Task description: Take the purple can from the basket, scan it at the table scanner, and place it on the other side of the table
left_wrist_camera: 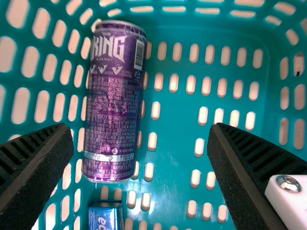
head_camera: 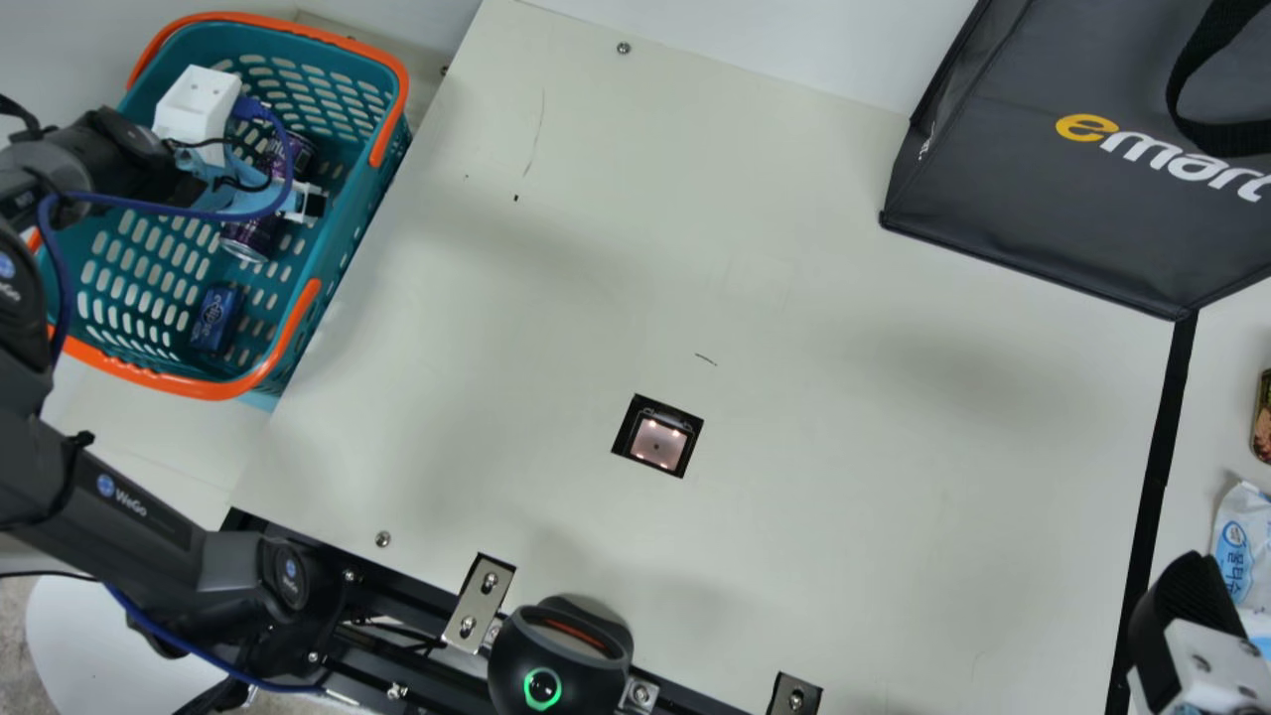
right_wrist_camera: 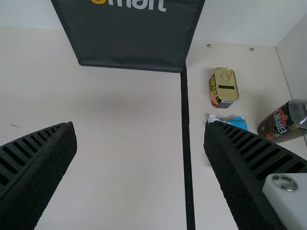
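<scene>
Over the teal basket (head_camera: pixel 343 288), my left gripper (head_camera: pixel 233 184) hangs above the purple can (head_camera: pixel 250 240) and hides its middle part. In the left wrist view the purple can (left_wrist_camera: pixel 114 105) lies on the basket floor. My left gripper (left_wrist_camera: pixel 141 129) is open there, with the can below and nearer one finger, nothing held. The scanner window (head_camera: pixel 657 437) is set into the table. My right gripper (head_camera: pixel 1187 626) is at the table's right edge in the main view; in its wrist view the right gripper (right_wrist_camera: pixel 140 127) stands open over the table, holding nothing.
A small blue box (head_camera: pixel 216 318) lies in the basket beside the can. A dark bag (head_camera: pixel 1043 199) stands at the back right. Beyond the black strip (right_wrist_camera: pixel 186 143) are a tin (right_wrist_camera: pixel 224 87), a blue-and-white packet (right_wrist_camera: pixel 236 121) and a dark bottle (right_wrist_camera: pixel 285 120).
</scene>
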Robot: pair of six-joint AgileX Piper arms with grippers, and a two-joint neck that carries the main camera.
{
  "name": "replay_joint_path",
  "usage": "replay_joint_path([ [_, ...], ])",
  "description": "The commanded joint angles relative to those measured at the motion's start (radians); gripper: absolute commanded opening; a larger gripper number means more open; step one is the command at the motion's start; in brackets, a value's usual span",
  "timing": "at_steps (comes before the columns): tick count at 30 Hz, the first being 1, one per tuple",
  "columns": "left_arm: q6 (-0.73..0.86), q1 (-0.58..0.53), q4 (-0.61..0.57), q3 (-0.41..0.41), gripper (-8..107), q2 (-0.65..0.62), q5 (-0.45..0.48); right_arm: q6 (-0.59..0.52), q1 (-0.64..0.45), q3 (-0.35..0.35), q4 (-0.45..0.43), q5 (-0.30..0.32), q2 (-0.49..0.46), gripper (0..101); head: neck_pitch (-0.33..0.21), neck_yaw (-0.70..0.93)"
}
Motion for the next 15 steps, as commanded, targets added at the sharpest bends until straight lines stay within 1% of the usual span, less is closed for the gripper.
replay_joint_path([
  [1, -0.005, -0.002, 0.012, -0.003, 90, 0.016, -0.005, 0.000, 0.000, 0.000, 0.000, 0.000, 0.000, 95, -0.029, 0.004],
  [15, -0.053, -0.007, 0.111, -0.021, 90, 0.101, -0.046, 0.000, 0.000, 0.000, 0.000, 0.000, 0.000, 95, -0.029, 0.004],
])
